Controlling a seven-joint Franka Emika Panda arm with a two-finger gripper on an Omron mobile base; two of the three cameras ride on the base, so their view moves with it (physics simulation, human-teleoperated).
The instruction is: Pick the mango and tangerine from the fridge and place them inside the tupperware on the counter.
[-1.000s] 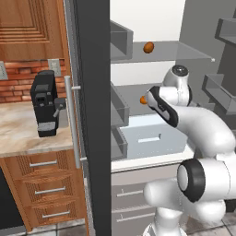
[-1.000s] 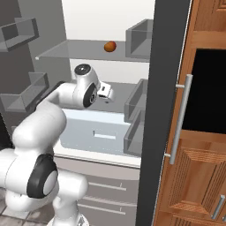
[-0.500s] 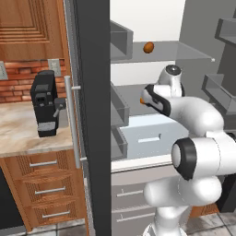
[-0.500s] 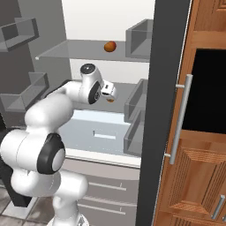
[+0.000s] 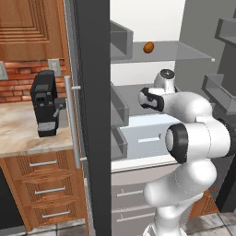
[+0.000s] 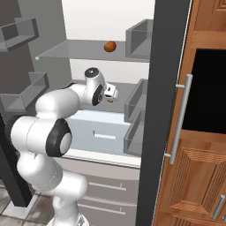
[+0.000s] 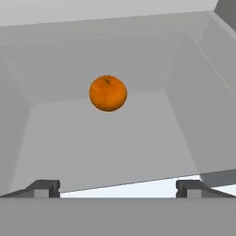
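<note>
The fridge point(image 5: 92, 115) stands open. On its upper shelf lies the dull orange-brown mango point(image 5: 148, 47), also seen from the right side point(image 6: 110, 46). The round bright tangerine point(image 7: 108, 93) rests on the middle shelf, and a sliver of it shows past the hand point(image 6: 110, 101). My gripper point(image 7: 117, 189) is open and higher than the tangerine, a short way in front of it and not touching. From the base views the gripper point(image 5: 141, 98) point(image 6: 113, 93) reaches in over the middle shelf, with nothing between its fingers. The tupperware is out of view.
A black coffee machine point(image 5: 44, 108) stands on the beige counter point(image 5: 18, 133) left of the fridge door. Grey door bins point(image 6: 139, 103) flank the shelves, and a pale drawer point(image 5: 147, 133) sits below. Wooden cabinets point(image 6: 198, 154) rise on the right.
The arm has pushed the hand deeper into the fridge along the middle shelf, closer to the tangerine, and its elbow has risen higher. The fruits have not moved.
</note>
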